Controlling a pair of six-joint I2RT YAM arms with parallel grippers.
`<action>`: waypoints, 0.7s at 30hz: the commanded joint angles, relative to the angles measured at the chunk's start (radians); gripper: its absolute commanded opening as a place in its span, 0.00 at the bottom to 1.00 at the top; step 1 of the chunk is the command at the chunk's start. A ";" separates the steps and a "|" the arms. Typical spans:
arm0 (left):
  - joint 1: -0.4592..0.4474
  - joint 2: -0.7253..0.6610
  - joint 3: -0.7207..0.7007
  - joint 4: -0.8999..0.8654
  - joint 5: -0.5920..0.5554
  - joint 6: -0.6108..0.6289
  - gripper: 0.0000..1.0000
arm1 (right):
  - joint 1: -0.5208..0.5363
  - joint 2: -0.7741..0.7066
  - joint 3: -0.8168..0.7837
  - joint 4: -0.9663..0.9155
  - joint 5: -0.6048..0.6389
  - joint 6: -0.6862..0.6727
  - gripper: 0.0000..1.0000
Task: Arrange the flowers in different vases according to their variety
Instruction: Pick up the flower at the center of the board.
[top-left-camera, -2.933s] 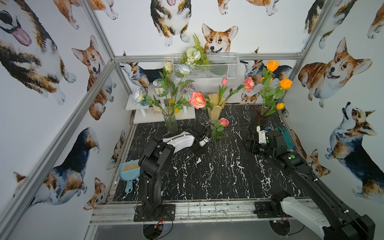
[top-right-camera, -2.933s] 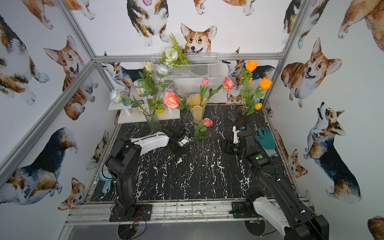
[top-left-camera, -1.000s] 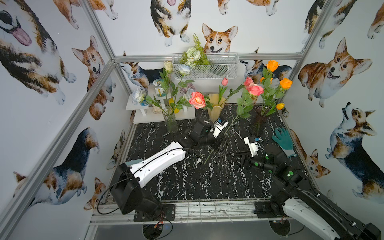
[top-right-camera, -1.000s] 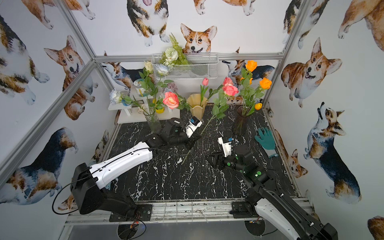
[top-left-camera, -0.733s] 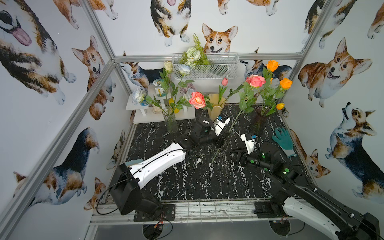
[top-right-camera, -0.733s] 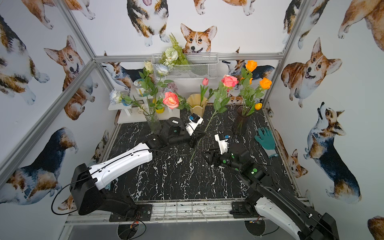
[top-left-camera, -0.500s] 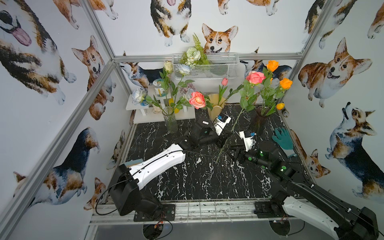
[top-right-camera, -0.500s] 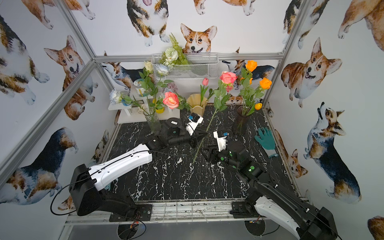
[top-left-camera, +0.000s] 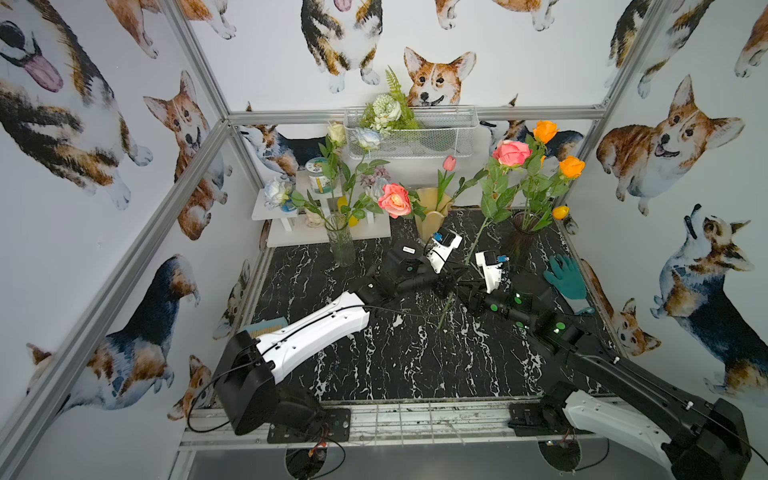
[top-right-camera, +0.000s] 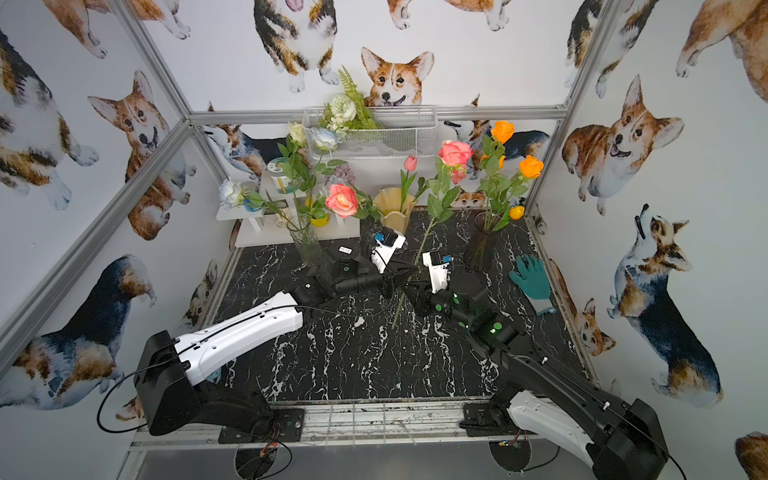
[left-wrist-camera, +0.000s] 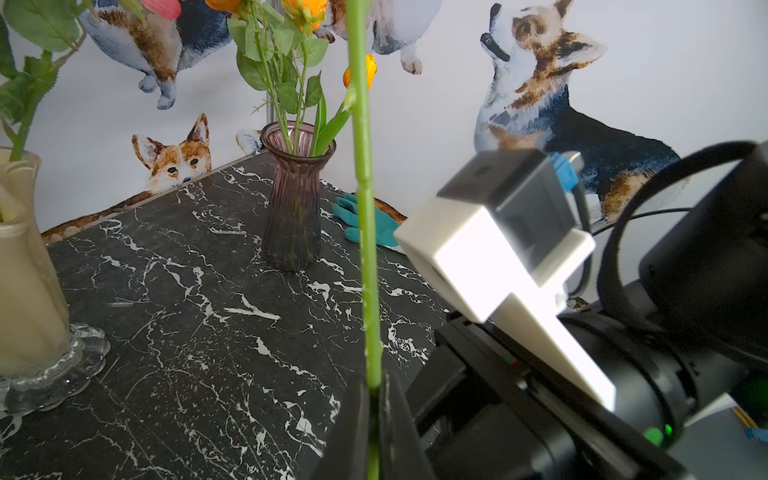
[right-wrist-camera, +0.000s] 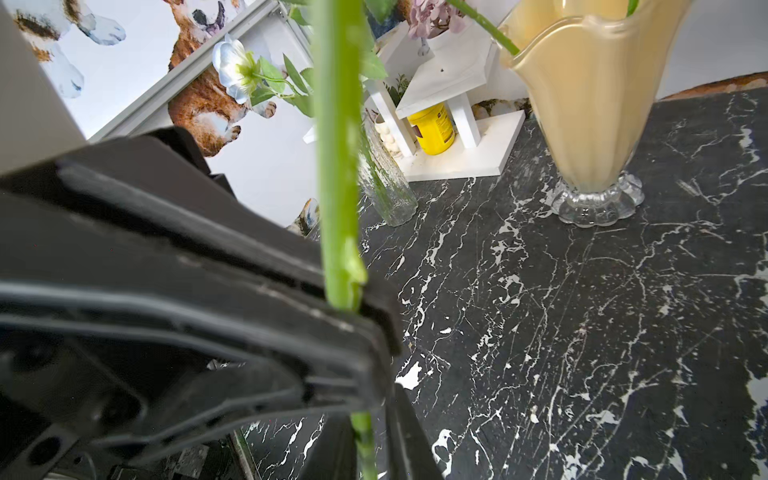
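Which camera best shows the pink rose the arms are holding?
A top view: in both top views the pink rose shows whole, bloom to stem end. The wrist views show only a close stretch of its green stem, no bloom.

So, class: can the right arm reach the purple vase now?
Probably yes: the purple vase stands close by the right gripper, bare tabletop between. But that gripper and the left gripper are both shut on the pink rose.
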 joint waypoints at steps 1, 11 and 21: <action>0.000 -0.009 -0.009 0.055 0.023 -0.013 0.00 | -0.001 0.002 0.006 0.060 0.009 -0.008 0.07; 0.000 -0.020 -0.022 0.037 -0.007 -0.007 0.29 | 0.000 -0.016 0.014 0.007 0.066 -0.033 0.00; 0.027 -0.134 -0.144 -0.012 -0.141 -0.020 0.90 | -0.007 -0.009 0.108 -0.170 0.195 -0.183 0.00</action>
